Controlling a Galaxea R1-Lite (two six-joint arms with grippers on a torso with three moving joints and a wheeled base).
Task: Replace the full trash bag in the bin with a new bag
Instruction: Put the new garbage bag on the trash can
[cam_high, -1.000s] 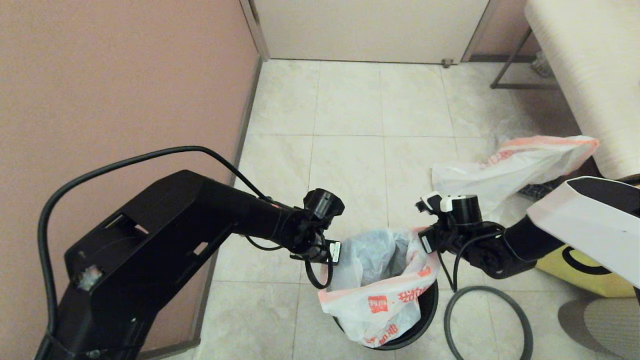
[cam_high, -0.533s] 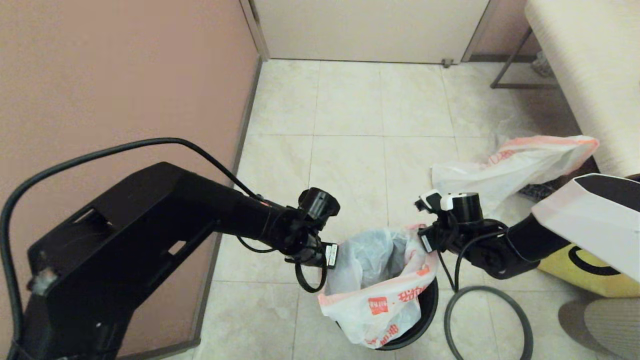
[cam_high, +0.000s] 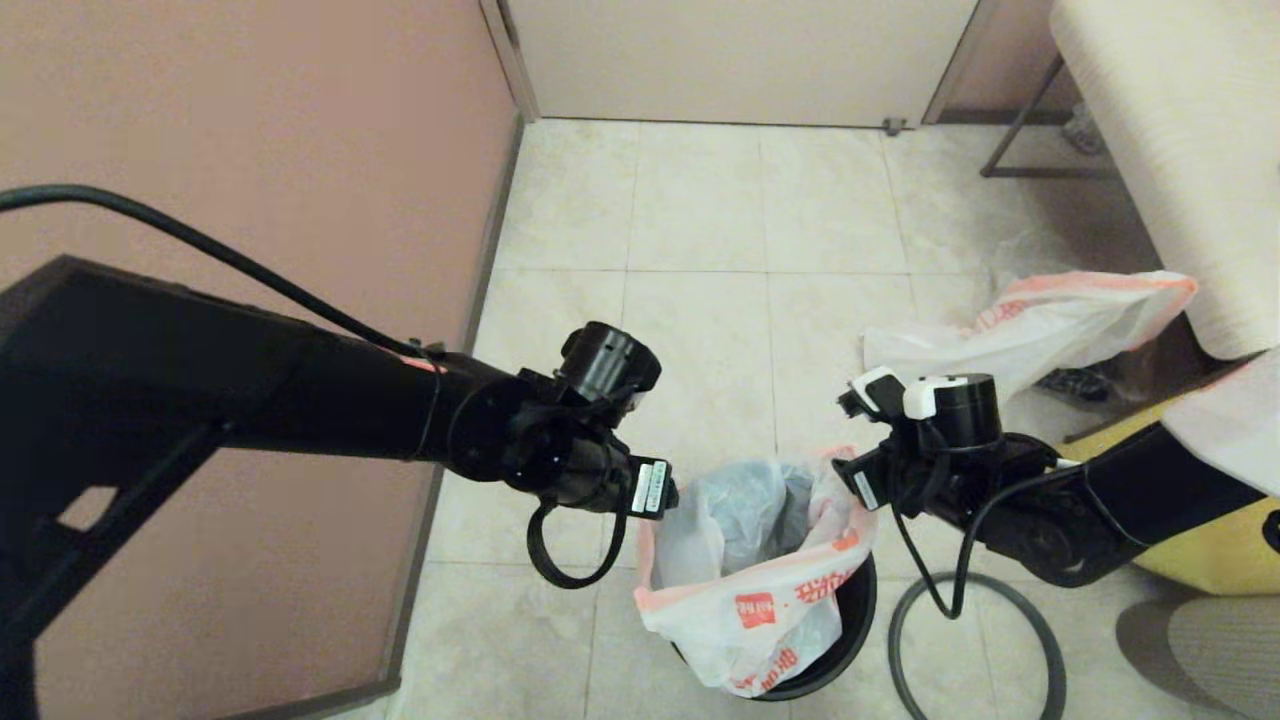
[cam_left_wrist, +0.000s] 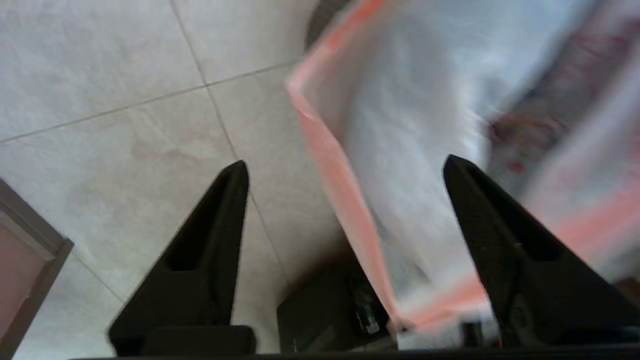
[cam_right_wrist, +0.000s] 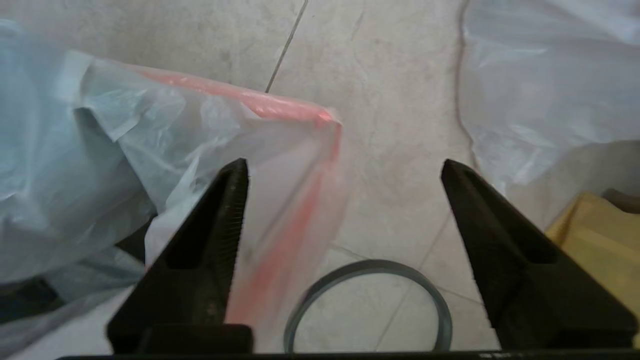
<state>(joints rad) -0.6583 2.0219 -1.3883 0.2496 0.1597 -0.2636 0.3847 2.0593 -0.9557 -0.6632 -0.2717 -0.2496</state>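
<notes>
Plastic bag (cam_high: 760, 590) sits in the bin (cam_high: 845, 640), its mouth pulled tall, ring (cam_high: 975, 640) off on the floor; both arms have risen since earlier. Left wrist: left claw (cam_left_wrist: 345, 170) gapes around the pink edge, holding nothing. Right wrist: right claw (cam_right_wrist: 342, 170) wide open, straddling the corner, ready to pinch

Tiled floor (cam_high: 700, 220): bin (cam_high: 855, 610), rim ring (cam_high: 975, 640) (loose), new bag (cam_high: 1030, 325), yellow bag (cam_high: 1200, 565).
</notes>
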